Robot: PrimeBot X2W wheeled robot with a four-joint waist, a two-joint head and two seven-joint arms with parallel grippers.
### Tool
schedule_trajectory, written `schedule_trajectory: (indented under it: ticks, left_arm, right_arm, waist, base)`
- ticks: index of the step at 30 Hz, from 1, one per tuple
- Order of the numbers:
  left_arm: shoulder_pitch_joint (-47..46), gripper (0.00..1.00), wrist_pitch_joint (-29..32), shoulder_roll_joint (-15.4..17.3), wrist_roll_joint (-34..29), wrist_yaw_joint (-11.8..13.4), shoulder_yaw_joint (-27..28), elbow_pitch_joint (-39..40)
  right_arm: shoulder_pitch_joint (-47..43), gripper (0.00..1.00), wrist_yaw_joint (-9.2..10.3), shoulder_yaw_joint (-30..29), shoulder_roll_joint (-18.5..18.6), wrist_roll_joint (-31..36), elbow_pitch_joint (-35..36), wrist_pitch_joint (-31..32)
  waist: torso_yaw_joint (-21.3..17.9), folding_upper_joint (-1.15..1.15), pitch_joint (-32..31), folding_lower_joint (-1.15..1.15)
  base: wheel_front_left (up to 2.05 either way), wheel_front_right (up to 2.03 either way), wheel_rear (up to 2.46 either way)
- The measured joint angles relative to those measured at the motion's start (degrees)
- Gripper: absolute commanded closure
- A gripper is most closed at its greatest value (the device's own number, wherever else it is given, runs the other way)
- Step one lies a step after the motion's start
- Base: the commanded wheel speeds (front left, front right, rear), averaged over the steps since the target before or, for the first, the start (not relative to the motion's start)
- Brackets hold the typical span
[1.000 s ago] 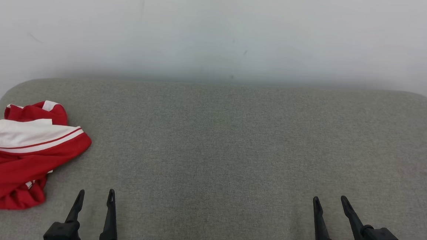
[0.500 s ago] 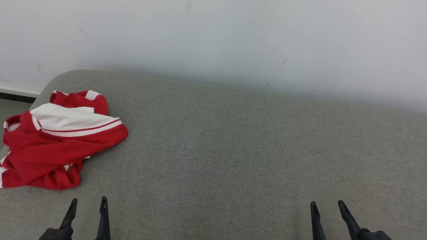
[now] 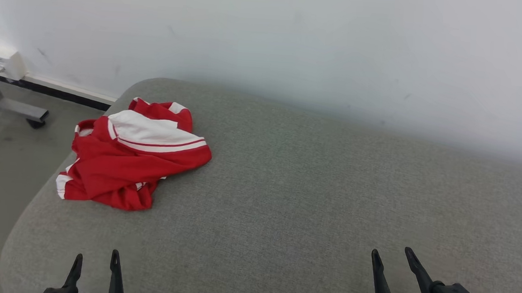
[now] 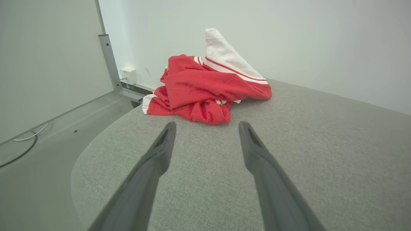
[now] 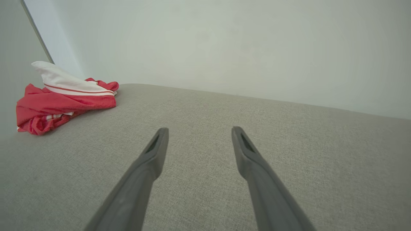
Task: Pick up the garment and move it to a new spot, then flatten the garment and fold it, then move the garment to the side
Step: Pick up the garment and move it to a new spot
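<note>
Right now my left gripper (image 3: 95,261) and right gripper (image 3: 390,256) both stand wide and empty, low over the table (image 3: 294,189). The garment (image 3: 128,165) lies crumpled near the table's far left corner, well ahead of my left gripper. I'd reach with the left, drop onto a raised fold and pinch deep

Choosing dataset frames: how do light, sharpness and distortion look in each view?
Head view: soft, even light, no glare, shirt crisp. Left wrist view: wide-angle stretch makes the left hand loom large. Right wrist view: same stretch on the right hand, faint shadow under the shirt.
</note>
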State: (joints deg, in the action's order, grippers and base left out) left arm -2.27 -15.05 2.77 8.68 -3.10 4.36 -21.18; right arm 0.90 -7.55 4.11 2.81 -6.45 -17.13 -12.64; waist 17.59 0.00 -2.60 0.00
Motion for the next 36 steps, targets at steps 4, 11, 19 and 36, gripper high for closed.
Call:
schedule_trajectory:
  ticks: [4,11,19,36]
  left_arm:
    - [0.1,0.0,0.0,0.0,0.0,-0.4,0.7,-0.4]
    - [0.1,0.0,0.0,0.0,0.0,-0.4,1.8,-0.4]
    - [-0.3,0.0,0.0,0.1,0.2,-0.4,3.3,-0.3]
    - [-21.6,0.0,10.2,3.2,13.3,-3.3,6.6,-9.9]
  right_arm:
    - [0.0,0.0,0.0,0.3,0.0,-0.1,-0.2,0.0]
    - [0.1,0.0,0.0,0.4,0.0,-0.4,-0.3,-0.3]
    - [0.4,0.0,0.0,0.6,0.0,-0.5,-0.7,-0.6]
    - [6.2,0.0,0.0,2.4,0.0,1.9,1.9,0.7]
  waist:
    - [2.4,0.0,-0.1,0.0]
    - [5.7,0.0,0.3,0.0]
    - [7.4,0.0,1.6,0.0]
    - [5.5,0.0,8.6,0.0]
  base:
    - [0.0,0.0,0.0]
    - [0.0,0.0,0.0]
    - [0.0,0.0,0.0]
    - [0.0,0.0,0.0]
